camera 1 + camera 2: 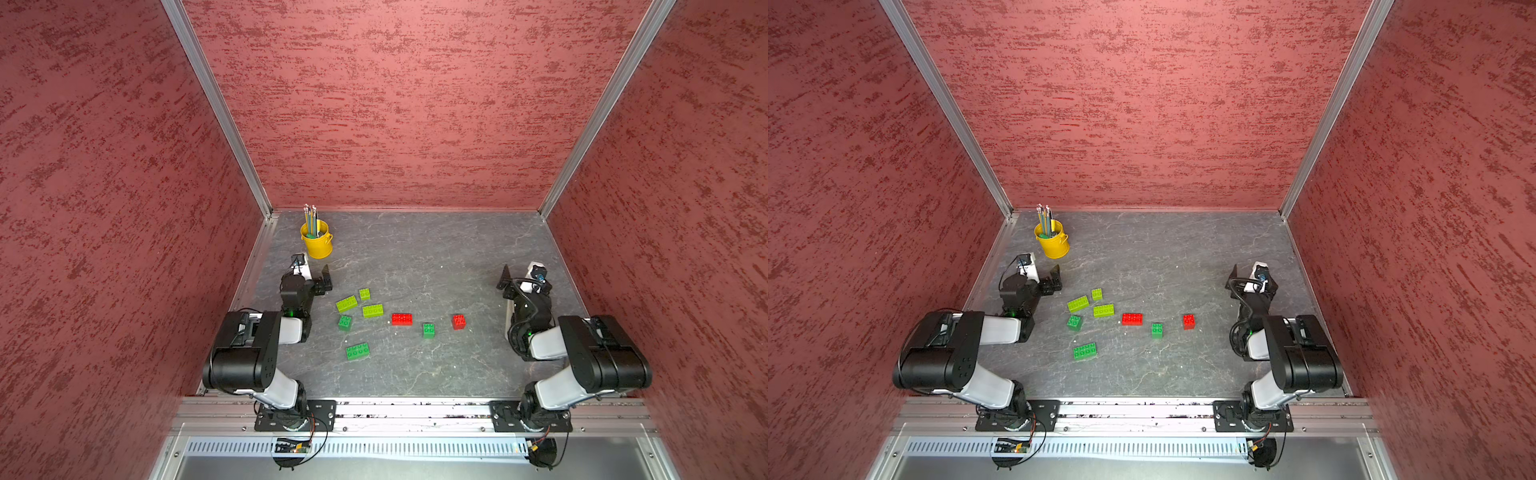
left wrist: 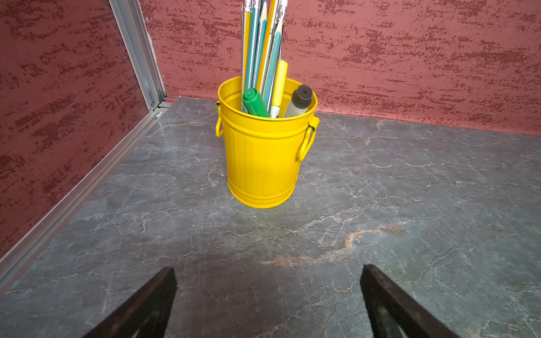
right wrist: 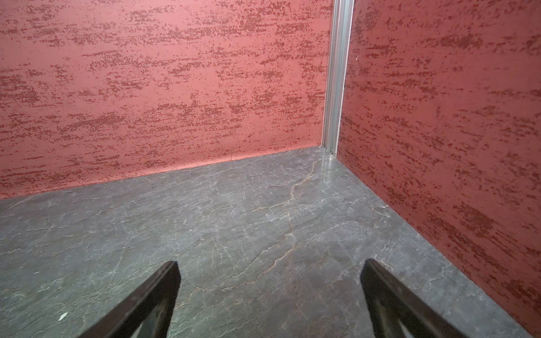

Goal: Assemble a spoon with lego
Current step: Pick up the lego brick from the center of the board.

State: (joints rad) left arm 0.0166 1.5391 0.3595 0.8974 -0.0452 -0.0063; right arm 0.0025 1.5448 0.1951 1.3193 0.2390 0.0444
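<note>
The left gripper (image 2: 269, 267) and right gripper (image 3: 270, 262) both gape wide, empty, over grey marbled tabletop (image 3: 234, 219). Eight loose studded plastic lego bricks (image 1: 402, 319) — lime, dark green, red — lie lower centre in both top views; no spoon yet. A careless swing leftward could tip the yellow metal pencil bucket (image 2: 260, 164) ahead.

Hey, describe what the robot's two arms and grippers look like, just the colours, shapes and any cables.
The left arm and right arm each have bulky black joint housings joined by rounded white links, bolted to black base plates with holes. Thin black cables loop along them. The left gripper and right gripper each have two flat, dark, tapering fingers.
</note>
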